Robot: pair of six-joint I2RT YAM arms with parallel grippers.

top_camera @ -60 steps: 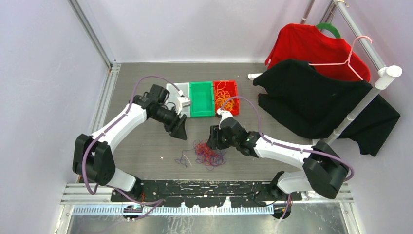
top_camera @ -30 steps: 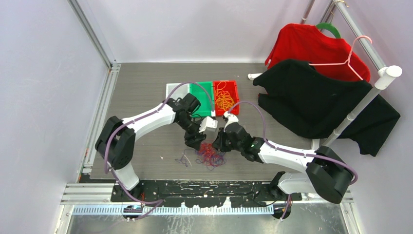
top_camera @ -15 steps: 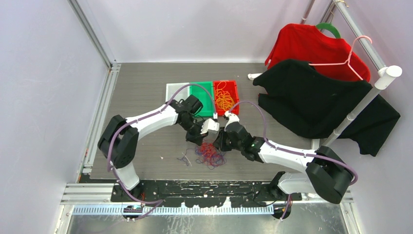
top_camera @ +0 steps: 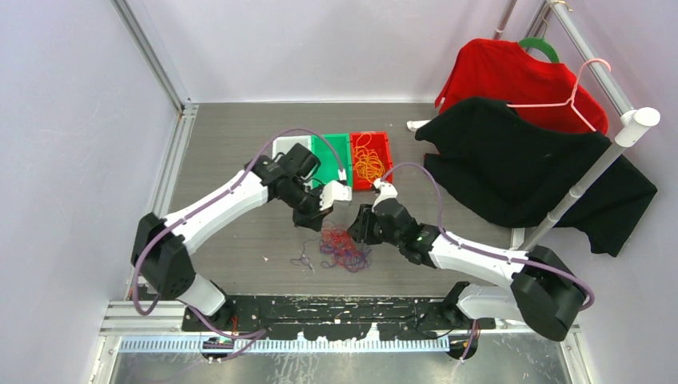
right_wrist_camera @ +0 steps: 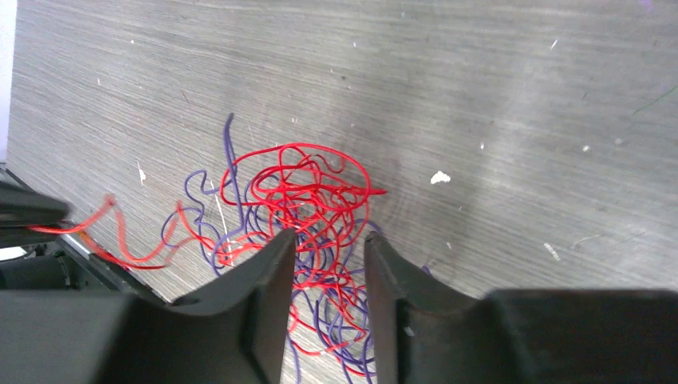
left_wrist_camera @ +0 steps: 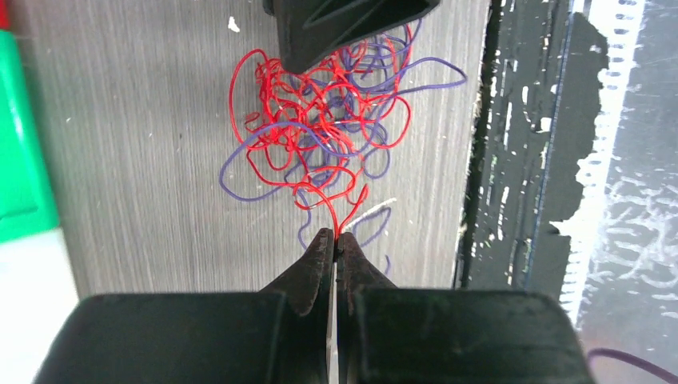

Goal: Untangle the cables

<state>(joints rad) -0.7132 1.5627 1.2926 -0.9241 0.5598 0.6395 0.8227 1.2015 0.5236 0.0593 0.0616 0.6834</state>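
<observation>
A fist-sized tangle of red and purple cables (top_camera: 344,250) lies on the grey table between the two arms. My left gripper (left_wrist_camera: 334,237) is shut on a red cable loop at the tangle's edge, and the strand hangs slack from its tips to the clump (left_wrist_camera: 320,120). In the top view the left gripper (top_camera: 310,222) sits just up-left of the tangle. My right gripper (right_wrist_camera: 329,240) is open above the clump (right_wrist_camera: 304,192), with strands showing between its fingers and none pinched. Orange cables (top_camera: 368,164) fill the red tray.
White (top_camera: 282,146), green (top_camera: 332,156) and red (top_camera: 387,152) trays sit in a row behind the tangle. A short purple strand (top_camera: 302,261) lies loose to the left. Black cloth (top_camera: 520,168) and a red shirt (top_camera: 504,76) hang on a rack at the right.
The left gripper closed on a red strand and drew back up-left, pulling it out of the clump. The right gripper's jaws opened over the tangle.
</observation>
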